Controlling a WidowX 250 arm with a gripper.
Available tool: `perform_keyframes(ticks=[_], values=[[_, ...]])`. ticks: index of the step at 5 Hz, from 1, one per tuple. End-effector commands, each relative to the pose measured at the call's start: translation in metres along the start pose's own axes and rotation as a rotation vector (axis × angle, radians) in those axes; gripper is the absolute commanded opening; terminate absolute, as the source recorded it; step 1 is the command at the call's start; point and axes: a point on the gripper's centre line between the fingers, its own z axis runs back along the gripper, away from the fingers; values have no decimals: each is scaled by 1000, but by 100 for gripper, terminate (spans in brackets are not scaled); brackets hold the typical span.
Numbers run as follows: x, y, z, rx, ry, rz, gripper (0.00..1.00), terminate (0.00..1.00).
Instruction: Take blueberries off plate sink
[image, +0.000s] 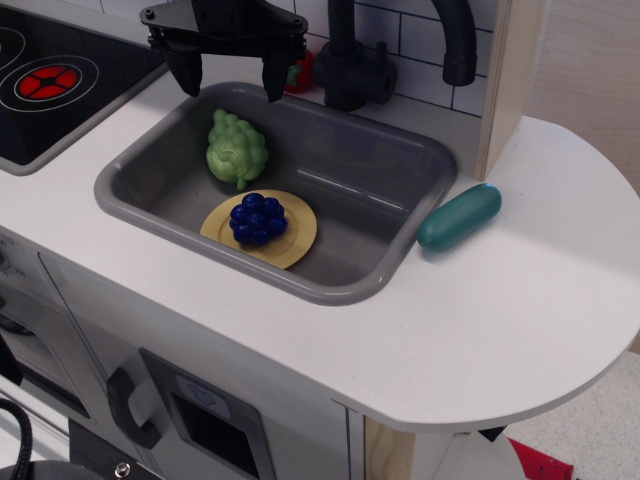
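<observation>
The blueberries (258, 218), a glossy dark-blue cluster, sit on the mustard-yellow plate (298, 238) at the front of the grey sink (390, 160). My black gripper (229, 82) hangs open and empty above the sink's back left rim, well above and behind the berries, its two fingers (186, 72) spread wide apart.
A pale green bumpy toy vegetable (236, 148) lies in the sink just behind the plate, under my gripper. A black faucet (350, 60) stands behind the sink. The black stovetop with red burner (45, 82) is at left. A teal oblong object (459, 216) lies on the white counter at right.
</observation>
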Motion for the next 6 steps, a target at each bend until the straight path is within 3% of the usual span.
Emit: perform_keyframes(ticks=[1,2,4,5,6], values=[[0,0,0,0,0,0,100,0],[-10,2,-19,-13,22,-27,100,0],[-30,0,-56,-39,-29,-76,100,0],[-40,-6,-71,-57,-15,-83,100,0],[-45,-7,-83,-32,-31,-82,100,0]])
